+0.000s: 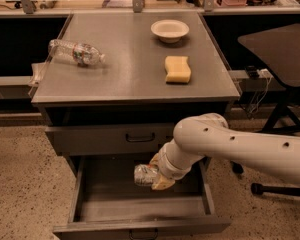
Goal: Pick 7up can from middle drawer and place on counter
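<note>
The 7up can (144, 175), silvery-white with faint green, lies sideways in my gripper (155, 176), which is shut on it and holds it above the floor of the open middle drawer (140, 211). My white arm reaches in from the right, over the drawer's right side. The can is lifted to about the level of the closed drawer front above. The grey counter (130, 76) is above, at the cabinet's top.
On the counter lie a clear plastic bottle (75, 52) at the left, a white bowl (169, 30) at the back and a yellow sponge (177, 69) at the right. The closed upper drawer (110, 136) has a black loop handle. A dark chair (280, 59) stands at the right.
</note>
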